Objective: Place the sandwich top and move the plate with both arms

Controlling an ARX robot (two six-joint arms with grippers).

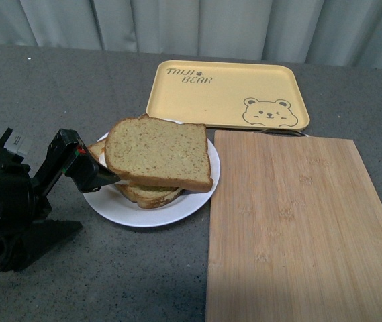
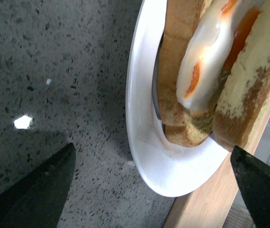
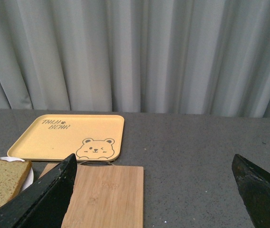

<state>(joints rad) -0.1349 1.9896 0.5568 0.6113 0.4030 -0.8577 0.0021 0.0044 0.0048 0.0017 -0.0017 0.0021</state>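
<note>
Sandwich top (image 1: pixel 157 153) on plate (image 1: pixel 144 216); left gripper (image 1: pixel 103 176) angled down at rim (jaws spread).

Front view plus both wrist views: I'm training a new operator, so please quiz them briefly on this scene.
1. True or false: the sandwich top lies on the yellow tray.
2. The left end effector is: A open at the plate rim; B shut on the bread; C above the cutting board.
3. What filling shows between the slices in the left wrist view?
Key: 1 false, it tops the sandwich on the plate; 2 A; 3 fried egg.
</note>
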